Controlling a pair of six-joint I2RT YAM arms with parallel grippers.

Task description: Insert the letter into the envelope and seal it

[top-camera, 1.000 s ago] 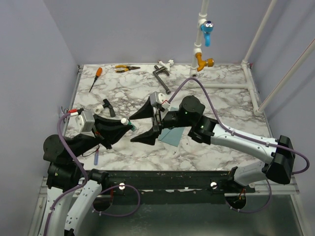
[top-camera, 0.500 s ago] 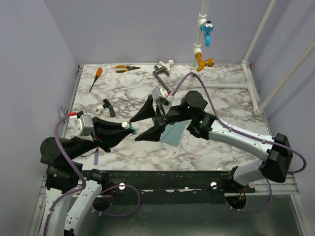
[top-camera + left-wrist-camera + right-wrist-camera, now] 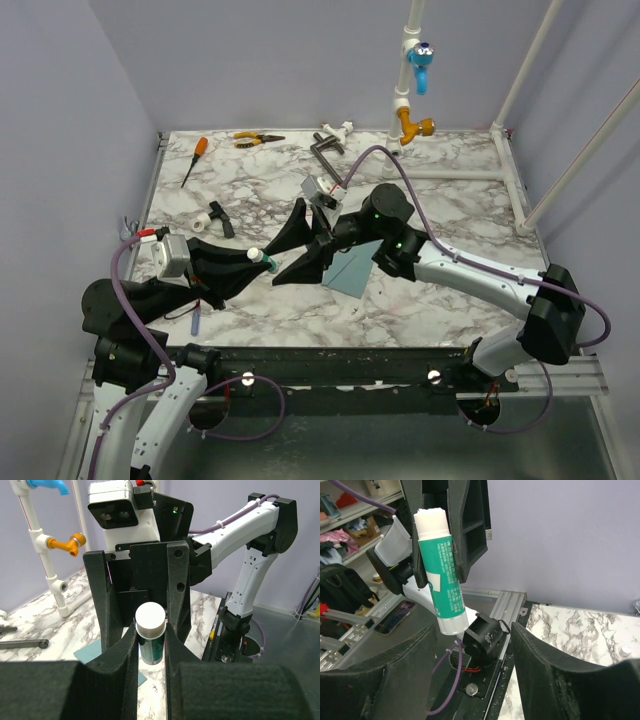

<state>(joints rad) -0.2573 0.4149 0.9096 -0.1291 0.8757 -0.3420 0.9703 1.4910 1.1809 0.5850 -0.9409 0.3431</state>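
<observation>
Envelope of light teal-blue paper (image 3: 352, 272) is laid flat on the marbled table (image 3: 450, 200) under the right arm; no letter is seen. The open right gripper (image 3: 272, 266) is faced by a teal glue stick (image 3: 440, 580), clamped in the left gripper (image 3: 151, 635), long axis roughly upright.

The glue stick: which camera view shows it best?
Right wrist view: the glue stick shows full length, with its green label. Left wrist view shows it end-on in the left gripper. Top view shows it small.
</observation>
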